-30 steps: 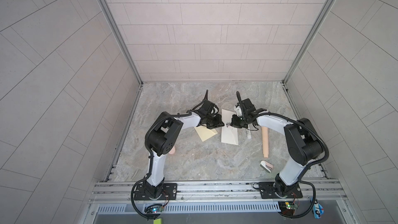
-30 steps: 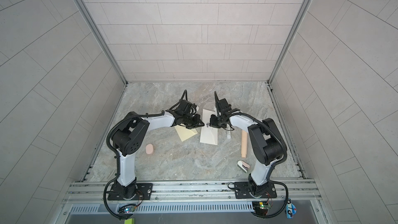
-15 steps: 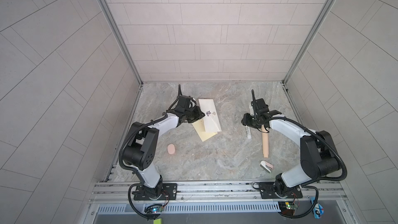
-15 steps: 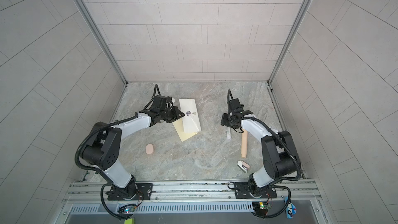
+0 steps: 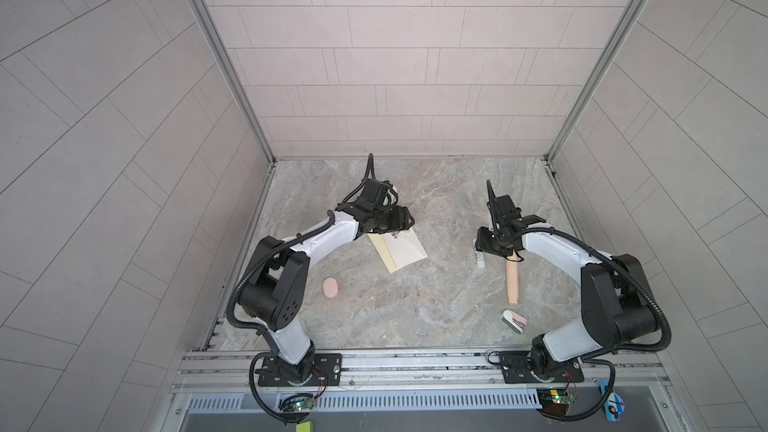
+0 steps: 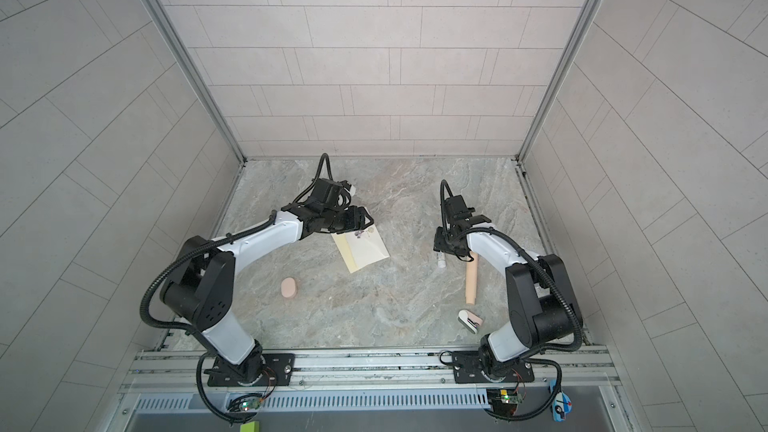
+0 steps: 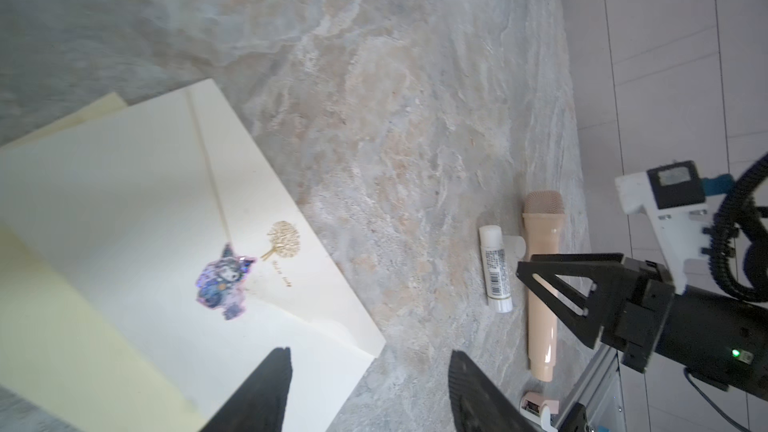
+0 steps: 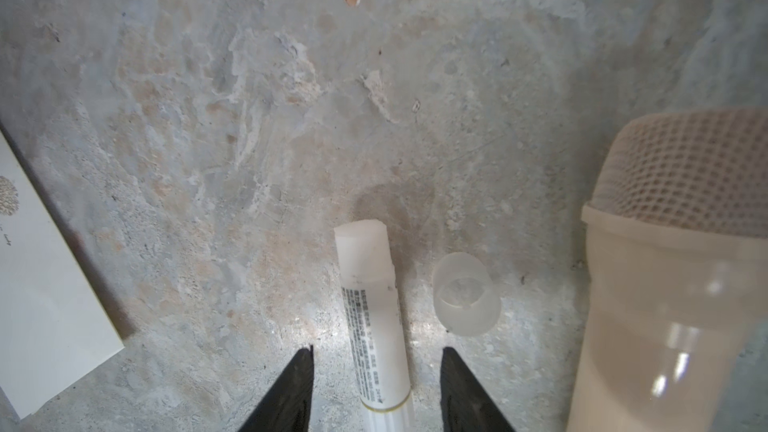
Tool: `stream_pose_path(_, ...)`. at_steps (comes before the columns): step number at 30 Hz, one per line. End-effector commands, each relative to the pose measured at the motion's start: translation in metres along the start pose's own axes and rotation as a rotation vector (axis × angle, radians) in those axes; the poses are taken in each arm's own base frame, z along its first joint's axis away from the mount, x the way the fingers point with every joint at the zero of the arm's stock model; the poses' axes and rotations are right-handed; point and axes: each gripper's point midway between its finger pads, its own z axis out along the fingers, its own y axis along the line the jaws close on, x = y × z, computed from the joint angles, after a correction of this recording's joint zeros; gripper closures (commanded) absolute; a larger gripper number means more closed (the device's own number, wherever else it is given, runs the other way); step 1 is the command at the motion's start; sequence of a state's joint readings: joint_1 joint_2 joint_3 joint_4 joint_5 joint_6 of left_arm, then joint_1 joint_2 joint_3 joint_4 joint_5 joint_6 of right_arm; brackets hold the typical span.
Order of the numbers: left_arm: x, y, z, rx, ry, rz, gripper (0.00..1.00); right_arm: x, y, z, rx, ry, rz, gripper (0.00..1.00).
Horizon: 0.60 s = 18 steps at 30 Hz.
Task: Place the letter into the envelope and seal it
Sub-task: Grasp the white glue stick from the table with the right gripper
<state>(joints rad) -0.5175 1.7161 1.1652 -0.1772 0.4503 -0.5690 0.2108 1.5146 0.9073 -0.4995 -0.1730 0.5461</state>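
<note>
**Operator:** Task item and location?

**Stockkeeper:** Your envelope (image 5: pixel 405 248), cream, lies flat on the worktop (image 5: pixel 415 313), left of centre and about mid-depth. Its pointed flap is down. A purple sticker (image 7: pixel 224 282) sits on the flap's tip, beside a gold tree print (image 7: pixel 284 239). Under the envelope you have a pale yellow paper (image 5: pixel 384 261), showing along the envelope's left edge.

**Operator:** End effectors?

**Stockkeeper:** Your left end effector (image 5: pixel 400 220) is over the envelope's far end, jaws apart and holding nothing. In the left wrist view one fingertip (image 7: pixel 270 380) overlaps the envelope's corner and the other stands over bare stone. Your right end effector (image 8: pixel 376 351) is low on the right side. Its jaws are spread to either side of a glue stick (image 8: pixel 374 317) with a gap showing on both sides, so it grips nothing.

**Operator:** Sundries?

**Stockkeeper:**
- The glue stick lies uncapped on the worktop.
- Its translucent cap (image 8: pixel 465 301) lies just beside it, between the stick and a beige toy microphone (image 5: pixel 512 280).
- The microphone's mesh head lies alongside the stick's bare tip.
- A pink oval piece (image 5: pixel 331 288) lies near your left arm, well apart from the envelope.
- A small white-and-pink item (image 5: pixel 514 320) lies near right, just past the microphone's handle end.
</note>
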Motion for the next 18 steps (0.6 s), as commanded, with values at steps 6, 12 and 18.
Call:
stream_pose_path(6, 0.018, -0.031, 0.042, 0.083, 0.075, 0.002, 0.32, 0.030, -0.010, 0.018, 0.011, 0.097, 0.003, 0.52)
stream_pose_path(12, 0.015, -0.043, 0.063, 0.173, 0.075, -0.109, 0.28, 0.043, -0.005, 0.028, -0.019, 0.118, 0.009, 0.61)
stream_pose_path(18, 0.015, -0.047, 0.070, 0.185, 0.096, -0.107, 0.27, 0.050, 0.009, 0.029, -0.081, 0.122, -0.015, 0.88)
